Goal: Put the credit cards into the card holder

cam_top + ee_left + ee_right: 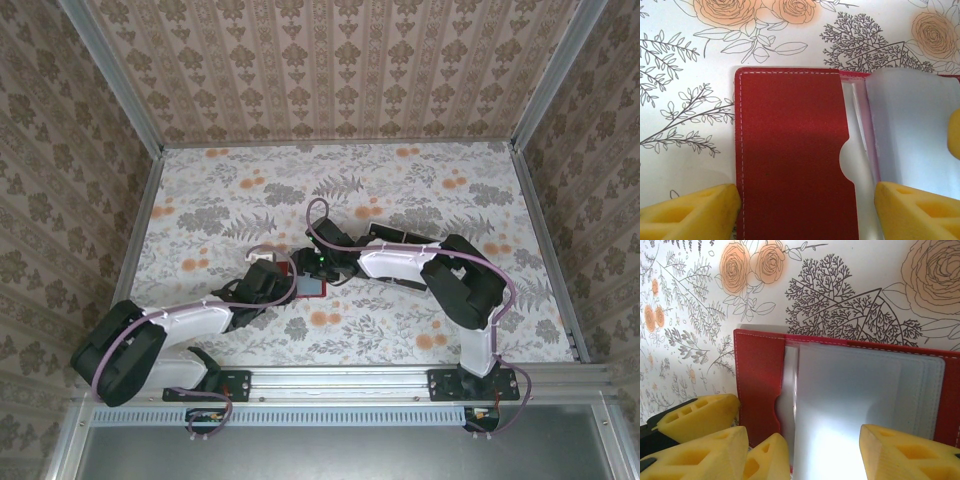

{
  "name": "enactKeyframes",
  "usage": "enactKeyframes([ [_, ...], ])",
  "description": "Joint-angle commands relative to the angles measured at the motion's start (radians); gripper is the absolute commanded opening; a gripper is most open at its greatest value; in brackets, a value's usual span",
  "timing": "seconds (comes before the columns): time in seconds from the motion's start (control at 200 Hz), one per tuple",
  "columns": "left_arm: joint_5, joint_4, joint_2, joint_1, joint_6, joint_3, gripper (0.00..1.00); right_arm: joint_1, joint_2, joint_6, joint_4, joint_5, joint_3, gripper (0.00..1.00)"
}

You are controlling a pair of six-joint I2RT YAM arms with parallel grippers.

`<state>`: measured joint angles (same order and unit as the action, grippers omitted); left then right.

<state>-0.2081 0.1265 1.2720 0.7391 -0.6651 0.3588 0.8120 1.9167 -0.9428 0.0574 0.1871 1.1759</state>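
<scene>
The card holder [312, 286], a red folding wallet, lies open and flat on the floral tabletop between both arms. Its red pocket flap [795, 150] is on the left and frosted clear sleeves [860, 395] fan out on the right. My left gripper [802, 215] is partly closed around the red flap. One yellow finger [690, 212] touches the flap's left edge and the other [915, 210] is by the fold, just short of the sleeves. My right gripper [807, 460] hovers open over the sleeves with nothing between its fingers [910, 455]. The credit cards are out of view.
Patterned walls [80, 150] close the table in on three sides, with metal rails [540, 240] along its edges. The two arms' bases [220, 385] are bolted to the near rail. Floral tabletop [400, 190] stretches behind the wallet.
</scene>
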Motion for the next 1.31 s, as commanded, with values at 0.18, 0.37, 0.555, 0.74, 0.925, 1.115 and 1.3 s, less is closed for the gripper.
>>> enactKeyframes([
  [0.18,0.061,-0.06,0.045,0.006,-0.002,-0.025,0.74,-0.018,-0.096,-0.007,-0.021,-0.038,-0.065,0.62],
  [0.37,0.063,-0.054,0.052,0.007,-0.003,-0.024,0.74,-0.028,-0.094,0.005,-0.004,-0.039,-0.065,0.63],
  [0.555,0.066,-0.048,0.058,0.007,-0.003,-0.023,0.73,-0.028,-0.05,0.004,-0.01,-0.019,-0.043,0.63],
  [0.74,0.066,-0.048,0.059,0.007,-0.002,-0.021,0.73,-0.024,-0.007,0.001,-0.013,-0.006,-0.027,0.62],
  [0.925,0.068,-0.041,0.068,0.006,-0.002,-0.022,0.73,-0.013,0.035,-0.01,-0.031,0.015,-0.018,0.62],
  [1.115,0.072,-0.034,0.079,0.007,-0.001,-0.02,0.73,0.0,0.049,-0.007,-0.034,0.025,0.008,0.62],
  [1.3,0.075,-0.031,0.081,0.007,-0.001,-0.018,0.73,0.004,0.039,-0.006,-0.025,0.023,0.011,0.62],
])
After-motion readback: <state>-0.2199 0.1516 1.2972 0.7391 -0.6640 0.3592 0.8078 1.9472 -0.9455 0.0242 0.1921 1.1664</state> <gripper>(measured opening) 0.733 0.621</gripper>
